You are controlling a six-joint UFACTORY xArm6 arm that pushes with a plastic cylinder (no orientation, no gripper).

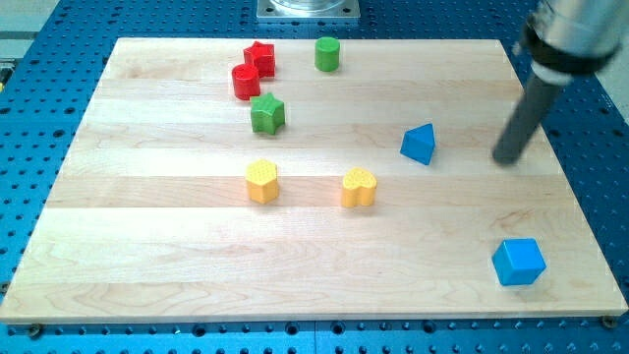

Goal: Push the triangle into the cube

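Note:
A blue triangle block [420,144] lies on the wooden board right of centre. A blue cube [518,262] sits near the board's bottom right corner. My tip [506,159] touches the board at the view's right, to the right of the triangle and a little lower, with a clear gap between them. The cube is well below my tip. The dark rod rises up and to the right from the tip.
A yellow hexagon-like block [262,181] and a yellow heart [359,187] lie at centre. A green star [266,114], a red cylinder [245,81], a red star [260,58] and a green cylinder [327,53] lie near the top. The board edge [314,321] borders a blue perforated table.

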